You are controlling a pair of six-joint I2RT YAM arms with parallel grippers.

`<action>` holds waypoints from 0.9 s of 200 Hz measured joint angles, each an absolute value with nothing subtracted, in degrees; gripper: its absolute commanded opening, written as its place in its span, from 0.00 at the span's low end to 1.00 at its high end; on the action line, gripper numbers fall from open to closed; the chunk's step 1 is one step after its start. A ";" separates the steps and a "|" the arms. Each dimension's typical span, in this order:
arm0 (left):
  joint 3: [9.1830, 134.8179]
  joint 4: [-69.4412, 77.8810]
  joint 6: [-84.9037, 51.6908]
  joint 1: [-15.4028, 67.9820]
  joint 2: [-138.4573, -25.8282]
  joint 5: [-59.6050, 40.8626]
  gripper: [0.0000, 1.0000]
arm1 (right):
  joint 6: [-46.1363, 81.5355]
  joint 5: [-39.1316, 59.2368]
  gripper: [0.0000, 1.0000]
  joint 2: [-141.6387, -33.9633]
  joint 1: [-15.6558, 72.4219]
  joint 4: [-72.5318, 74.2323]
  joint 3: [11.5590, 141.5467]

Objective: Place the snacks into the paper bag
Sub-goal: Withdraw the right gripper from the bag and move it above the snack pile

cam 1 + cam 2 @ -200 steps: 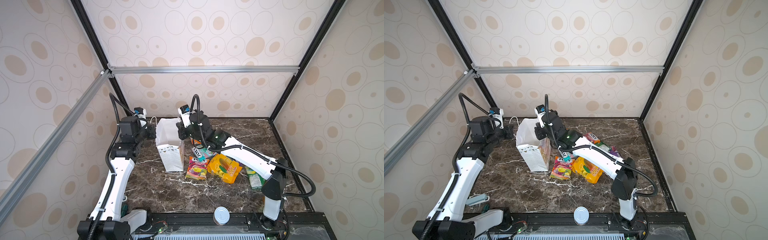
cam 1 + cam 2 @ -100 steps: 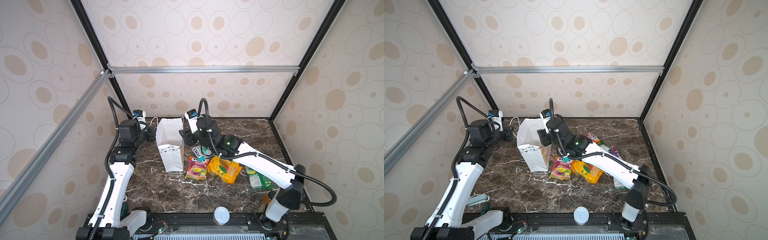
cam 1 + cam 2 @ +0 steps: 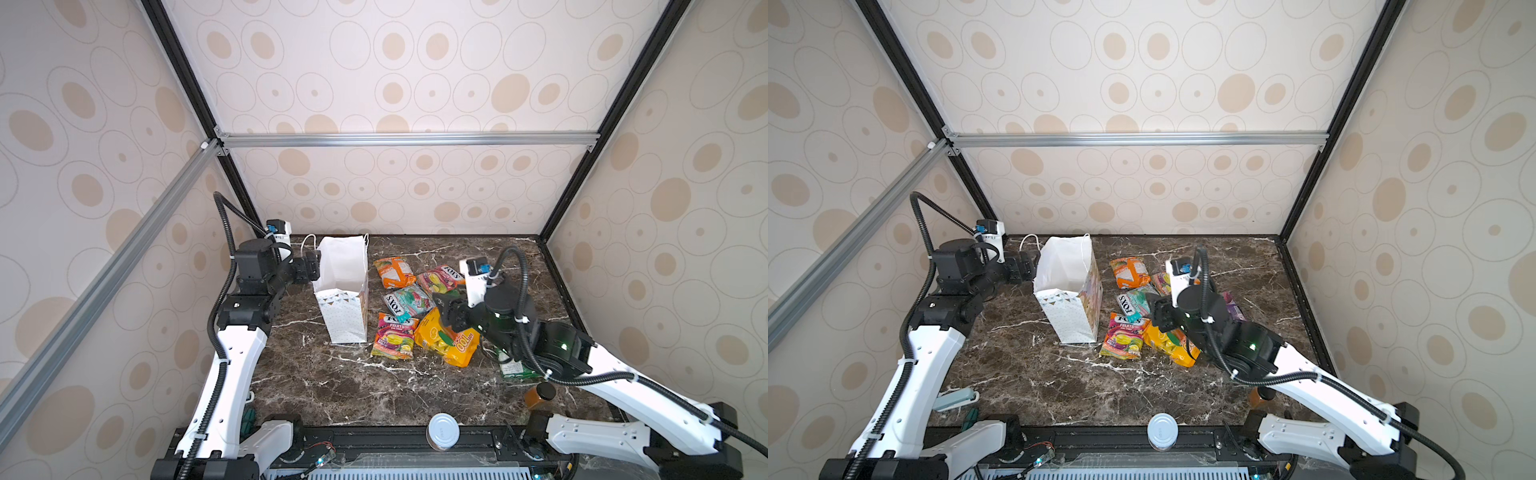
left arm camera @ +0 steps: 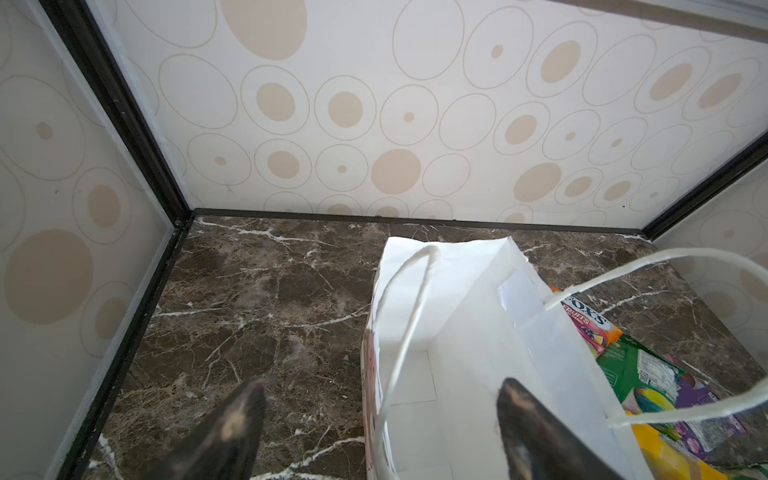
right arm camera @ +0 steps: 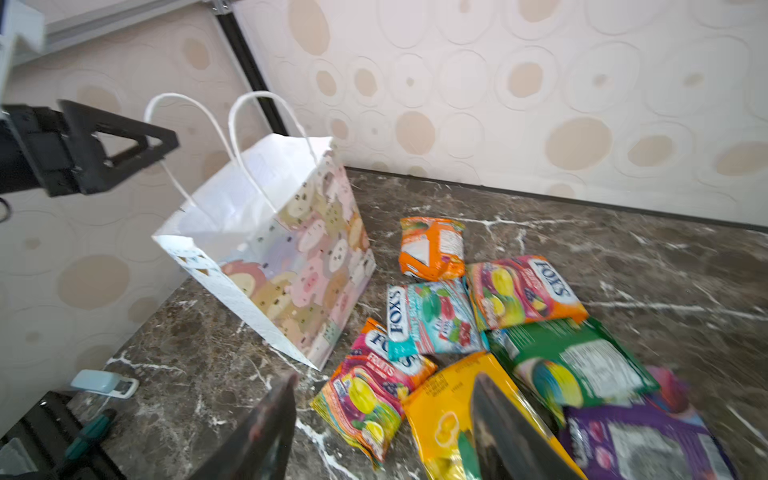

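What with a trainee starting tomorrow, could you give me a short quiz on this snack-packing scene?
1. True or false: the paper bag stands on the marble table with its mouth open.
2. The right tool hovers over a packet of which colour? A yellow, B purple, C orange.
3. Fill in: the left tool, at the bag's rim, is ___.
Key: 1 true. 2 A, the big yellow packet. 3 open, holding nothing.
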State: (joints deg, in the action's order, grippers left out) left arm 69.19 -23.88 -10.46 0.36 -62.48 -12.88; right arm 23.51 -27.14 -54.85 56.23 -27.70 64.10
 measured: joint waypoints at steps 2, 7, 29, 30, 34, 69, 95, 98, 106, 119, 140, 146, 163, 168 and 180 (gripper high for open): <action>69.45 -24.05 -10.50 0.36 -62.52 -12.86 0.87 | 23.77 -27.64 0.67 -54.19 56.18 -28.25 63.81; 70.00 -24.47 -10.66 0.36 -62.59 -12.91 0.87 | 24.32 -28.56 0.67 -52.99 56.16 -29.43 63.35; 72.93 -26.17 -11.86 0.36 -63.55 -12.95 0.85 | 27.29 -31.90 0.67 -49.54 55.16 -35.86 63.16; 73.01 -26.24 -11.88 0.36 -63.59 -12.93 0.85 | 27.46 -32.03 0.67 -49.43 54.98 -36.36 63.20; 73.45 -26.52 -12.21 0.36 -63.83 -12.95 0.85 | 28.03 -32.36 0.67 -49.19 54.37 -37.56 63.29; 74.04 -29.52 -13.32 0.36 -64.84 -12.86 0.84 | 31.51 -29.47 0.68 -46.19 44.84 -44.47 61.52; 75.20 -31.70 -13.30 0.36 -66.02 -11.86 0.83 | 32.10 -22.72 0.64 -43.11 37.23 -45.43 58.08; 75.59 -32.08 -13.30 0.36 -66.32 -11.70 0.83 | 32.18 -21.74 0.63 -42.96 36.38 -45.60 57.93; 76.69 -32.56 -13.30 0.36 -67.40 -11.44 0.81 | 32.25 -19.42 0.63 -43.09 34.54 -45.67 57.80; 78.46 -33.08 -13.23 0.36 -69.25 -11.44 0.80 | 31.83 -14.72 0.61 -44.73 31.51 -45.45 57.80; 79.09 -33.82 -13.28 0.36 -70.83 -11.62 0.76 | 31.42 -7.70 0.60 -49.56 27.11 -45.45 57.80; 79.07 -34.28 -13.26 0.36 -70.96 -11.70 0.72 | 31.35 -6.37 0.60 -50.98 26.28 -45.15 57.54; 78.83 -34.92 -13.39 0.36 -70.91 -12.12 0.57 | 31.53 -3.97 0.60 -52.60 25.39 -43.79 54.89; 78.78 -35.03 -13.21 0.36 -70.89 -12.05 0.55 | 31.73 -3.55 0.61 -52.34 25.36 -43.62 53.95; 78.76 -35.29 -13.21 0.36 -70.81 -12.34 0.53 | 32.60 -2.83 0.62 -50.87 25.36 -42.65 51.05</action>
